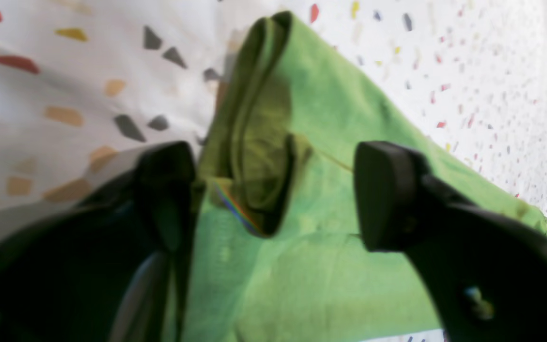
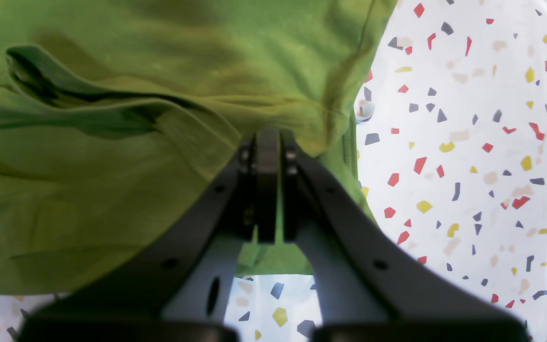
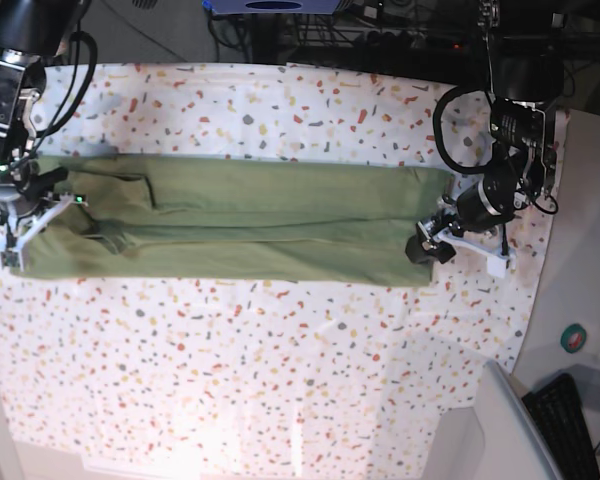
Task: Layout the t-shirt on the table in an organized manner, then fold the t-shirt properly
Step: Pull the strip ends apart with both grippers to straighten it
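Observation:
The olive-green t-shirt lies on the speckled table as a long strip, doubled over lengthwise. My left gripper is at the strip's right end in the base view. In the left wrist view it stands open, its fingers on either side of a rolled fabric edge of the t-shirt with nothing clamped. My right gripper is at the other end. In the right wrist view it is shut, with nothing pinched at its tips.
A plain grey surface borders the table on the right and carries a teal tape roll and a black keyboard. Cables and equipment run along the far edge. Bare speckled cloth lies beside the shirt.

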`<state>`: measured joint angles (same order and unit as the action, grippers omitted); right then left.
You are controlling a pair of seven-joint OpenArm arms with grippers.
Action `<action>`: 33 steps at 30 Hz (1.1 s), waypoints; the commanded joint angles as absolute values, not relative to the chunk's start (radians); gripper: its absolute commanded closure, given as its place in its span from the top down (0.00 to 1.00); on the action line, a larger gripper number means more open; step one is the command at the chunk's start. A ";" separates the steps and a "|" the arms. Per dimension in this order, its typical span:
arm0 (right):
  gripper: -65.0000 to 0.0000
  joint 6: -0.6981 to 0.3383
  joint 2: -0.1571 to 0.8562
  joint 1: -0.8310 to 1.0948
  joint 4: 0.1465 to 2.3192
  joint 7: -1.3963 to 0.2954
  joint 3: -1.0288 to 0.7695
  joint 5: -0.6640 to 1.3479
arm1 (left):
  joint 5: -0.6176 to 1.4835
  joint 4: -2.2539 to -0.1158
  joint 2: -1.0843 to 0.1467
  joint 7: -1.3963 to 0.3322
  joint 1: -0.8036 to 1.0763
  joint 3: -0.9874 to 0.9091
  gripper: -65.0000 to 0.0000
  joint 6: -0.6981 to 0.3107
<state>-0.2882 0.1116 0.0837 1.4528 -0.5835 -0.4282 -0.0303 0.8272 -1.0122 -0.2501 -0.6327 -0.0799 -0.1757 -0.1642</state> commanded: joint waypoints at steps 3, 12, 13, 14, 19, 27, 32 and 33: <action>0.00 -0.289 0.124 0.074 1.469 -0.565 -0.432 -0.024 | 0.808 -1.004 -0.251 -0.671 -0.071 -0.173 0.63 -0.145; 0.00 -0.289 0.122 0.094 1.469 -0.565 -0.432 -0.021 | 0.805 -1.001 -0.259 -0.673 -0.076 -0.171 0.00 -0.145; 0.00 -0.289 0.122 0.099 1.474 -0.562 -0.430 -0.021 | 0.794 -1.001 -0.266 -0.673 -0.079 -0.171 0.00 -0.145; 0.00 -0.289 0.122 0.105 1.477 -0.562 -0.429 -0.021 | 0.777 -1.001 -0.272 -0.671 -0.081 -0.173 0.00 -0.145; 0.00 -0.289 0.122 0.117 1.478 -0.562 -0.432 -0.019 | 0.696 -1.030 -0.314 -0.668 -0.091 -0.183 0.00 -0.145; 0.00 -0.289 0.122 0.125 1.478 -0.562 -0.433 -0.019 | 0.653 -1.260 -0.341 -0.674 -0.007 -0.173 0.00 -0.139; 0.00 -0.289 0.122 0.125 1.478 -0.561 -0.433 -0.019 | 0.653 -1.434 -0.280 -0.674 0.097 -0.171 0.00 -0.139; 0.00 -0.289 0.122 0.124 1.478 -0.561 -0.433 -0.019 | 0.653 -1.463 -0.266 -0.674 0.113 -0.166 0.00 -0.139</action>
